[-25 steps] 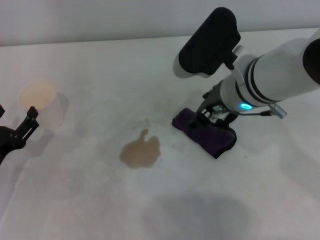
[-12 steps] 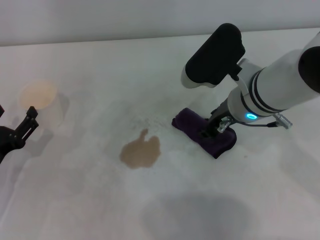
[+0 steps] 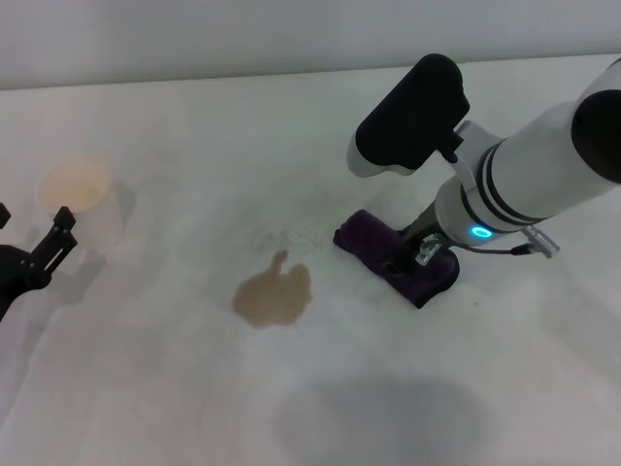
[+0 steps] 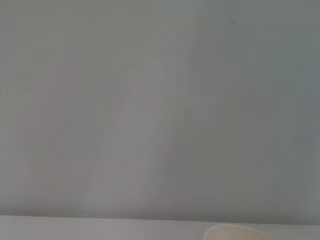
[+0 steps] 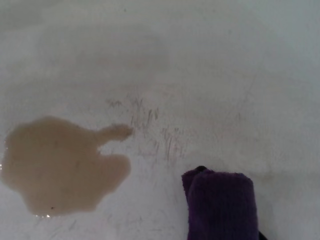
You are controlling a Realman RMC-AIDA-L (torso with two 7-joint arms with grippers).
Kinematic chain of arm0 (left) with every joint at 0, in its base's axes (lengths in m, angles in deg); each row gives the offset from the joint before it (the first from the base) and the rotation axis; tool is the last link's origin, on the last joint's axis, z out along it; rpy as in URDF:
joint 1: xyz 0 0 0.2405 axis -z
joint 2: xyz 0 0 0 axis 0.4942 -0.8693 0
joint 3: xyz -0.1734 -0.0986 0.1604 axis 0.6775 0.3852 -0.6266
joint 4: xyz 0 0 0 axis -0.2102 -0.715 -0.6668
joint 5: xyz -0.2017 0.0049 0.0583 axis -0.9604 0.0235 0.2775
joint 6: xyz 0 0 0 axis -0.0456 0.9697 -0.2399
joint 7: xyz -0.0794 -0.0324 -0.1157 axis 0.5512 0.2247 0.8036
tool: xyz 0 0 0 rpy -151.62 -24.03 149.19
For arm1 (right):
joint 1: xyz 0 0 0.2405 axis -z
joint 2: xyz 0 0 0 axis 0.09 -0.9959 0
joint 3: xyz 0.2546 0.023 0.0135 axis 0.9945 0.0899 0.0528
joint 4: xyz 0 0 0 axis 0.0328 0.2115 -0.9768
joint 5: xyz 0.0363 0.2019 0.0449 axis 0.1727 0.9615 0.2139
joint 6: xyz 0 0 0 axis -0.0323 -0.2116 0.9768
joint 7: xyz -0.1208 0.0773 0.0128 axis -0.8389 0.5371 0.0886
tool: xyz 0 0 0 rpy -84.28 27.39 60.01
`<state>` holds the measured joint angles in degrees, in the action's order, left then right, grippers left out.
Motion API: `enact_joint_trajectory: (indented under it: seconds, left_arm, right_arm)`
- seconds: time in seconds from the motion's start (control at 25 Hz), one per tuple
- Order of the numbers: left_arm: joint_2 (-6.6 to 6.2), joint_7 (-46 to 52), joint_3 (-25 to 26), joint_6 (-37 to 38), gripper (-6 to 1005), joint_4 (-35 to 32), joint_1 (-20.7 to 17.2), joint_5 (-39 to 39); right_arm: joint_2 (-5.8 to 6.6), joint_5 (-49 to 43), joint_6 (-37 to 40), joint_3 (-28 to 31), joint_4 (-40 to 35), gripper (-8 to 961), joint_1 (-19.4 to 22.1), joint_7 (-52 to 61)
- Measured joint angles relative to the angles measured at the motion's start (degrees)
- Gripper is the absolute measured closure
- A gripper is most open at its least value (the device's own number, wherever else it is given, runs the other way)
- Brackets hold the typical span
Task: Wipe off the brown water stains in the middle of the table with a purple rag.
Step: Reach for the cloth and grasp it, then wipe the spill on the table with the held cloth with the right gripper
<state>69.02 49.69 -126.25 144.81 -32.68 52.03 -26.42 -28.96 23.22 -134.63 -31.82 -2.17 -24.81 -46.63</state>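
A: The right gripper (image 3: 415, 254) is pressing down onto the purple rag (image 3: 398, 256), at the end away from the spill. Its fingers are half open and closing on the cloth.

B: And the rag itself?

A: It is lying bunched on the table (image 3: 194, 388), to the right of the brown water stains (image 3: 273, 294) and well apart from them. The blotch is looking whole and untouched in the right wrist view (image 5: 62, 162).

B: What is worrying you?

A: If the grip is catching only an edge, the bundle may unroll or slip during the drag, smearing the liquid.

B: The other arm?

A: The left gripper (image 3: 39, 254) is idling, fingers apart, beside the pale cup (image 3: 82, 199).
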Motion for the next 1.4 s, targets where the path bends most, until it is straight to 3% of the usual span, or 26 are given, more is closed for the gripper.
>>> enact_joint_trajectory:
  seconds: [0.64, 0.84, 1.16, 1.4]
  left_arm:
    - [0.01, 0.0, 0.0, 0.1, 117, 0.1, -0.4, -0.1]
    - [-0.01, 0.0, 0.0, 1.4, 119, 0.0, -0.5, -0.2]
    - [-0.11, 0.0, 0.0, 1.6, 120, -0.2, 0.0, -0.2]
    - [-0.17, 0.0, 0.0, 1.7, 119, -0.9, 0.1, -0.2]
  right_arm:
    - [0.17, 2.7, 1.5, -0.1, 0.7, 808, 0.6, -1.6]
    - [0.18, 2.7, 1.4, -1.5, -1.9, 858, 1.2, -1.6]
    - [0.22, 7.5, 1.5, -3.5, -8.6, 858, 2.4, -4.1]
    - [-0.01, 12.5, 9.6, -10.2, -5.5, 857, -0.9, -5.6]
